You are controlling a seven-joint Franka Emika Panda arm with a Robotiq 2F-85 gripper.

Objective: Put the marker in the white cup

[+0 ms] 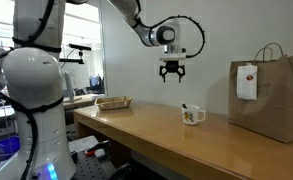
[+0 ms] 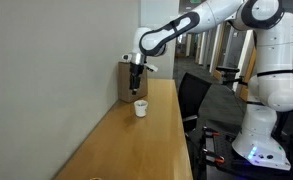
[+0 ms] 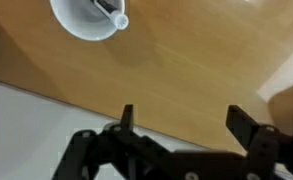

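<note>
Apparently marker (image 3: 107,9) sat leaning inside white mug (image 3: 70,30); likely light, stiff, slick barrel, best pinched mid-shaft. Claw (image 3: 181,120) hung open, empty above counter (image 3: 191,60).

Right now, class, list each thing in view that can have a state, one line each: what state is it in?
tool: open, empty, raised above the table, off to one side of the cup.
marker: inside the cup, leaning on its rim.
white cup: upright on the table, marker in it.
paper bag: standing upright, handles up.
</note>
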